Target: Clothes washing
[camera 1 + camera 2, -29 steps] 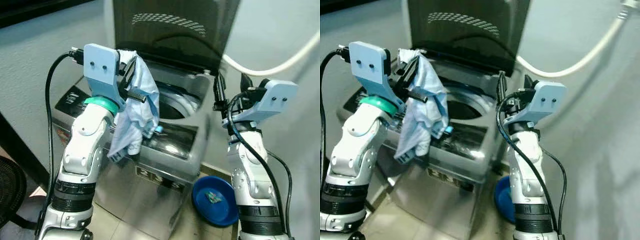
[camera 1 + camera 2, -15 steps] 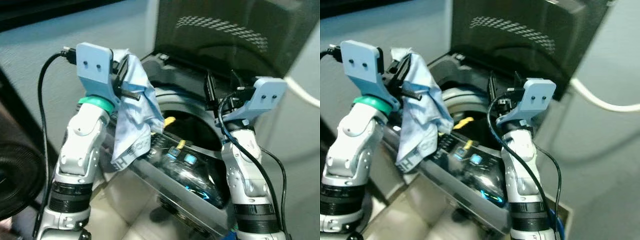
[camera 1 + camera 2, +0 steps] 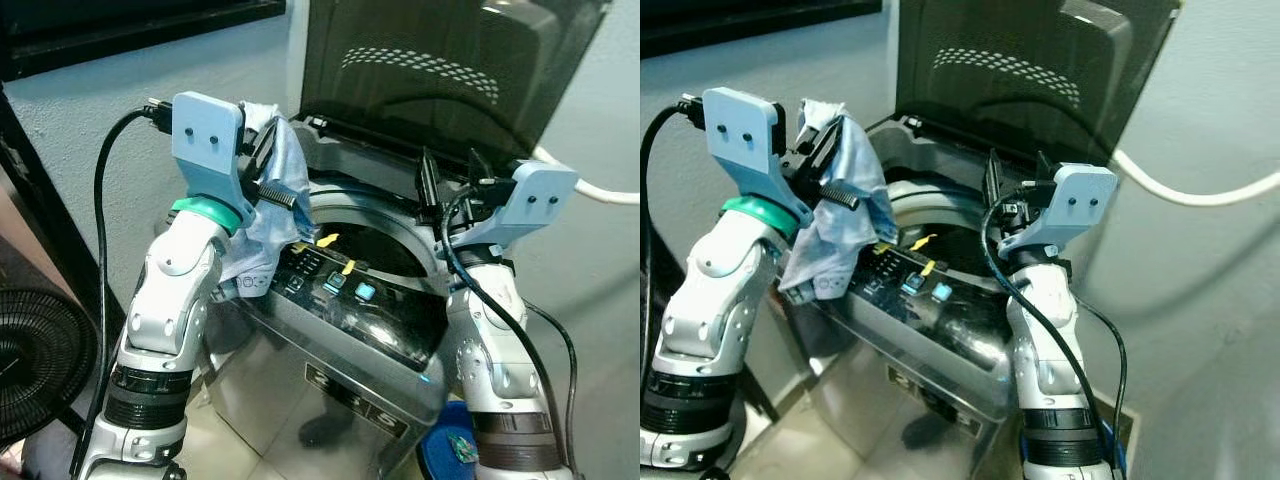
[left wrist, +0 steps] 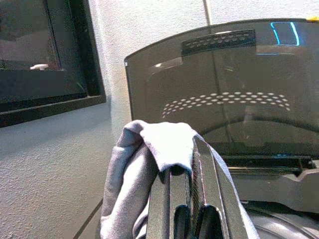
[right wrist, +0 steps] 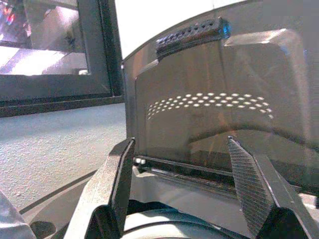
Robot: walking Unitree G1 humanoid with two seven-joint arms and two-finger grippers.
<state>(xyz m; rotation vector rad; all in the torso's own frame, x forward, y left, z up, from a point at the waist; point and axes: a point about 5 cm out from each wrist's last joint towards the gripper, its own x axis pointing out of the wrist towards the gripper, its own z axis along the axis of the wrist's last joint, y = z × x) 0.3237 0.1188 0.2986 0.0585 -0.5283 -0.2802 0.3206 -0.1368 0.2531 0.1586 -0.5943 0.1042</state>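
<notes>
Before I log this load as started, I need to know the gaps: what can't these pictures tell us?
- Drum contents: dark inside the washing machine opening in the eye views.
- Control panel labels: too small to read.
- Blue basin: cut off by the bottom edge, behind the right arm.
- Light blue garment type: bunched in the left end effector.

- a home laundry corner is shown
- a top-loading washing machine is stood against a plastered wall, lid raised
- a tiled floor is seen

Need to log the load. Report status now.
Left pincer shut on light blue garment, held beside the drum opening. Right pincer open, empty, over washing machine. Lid up; nothing blocking the drum.
</notes>
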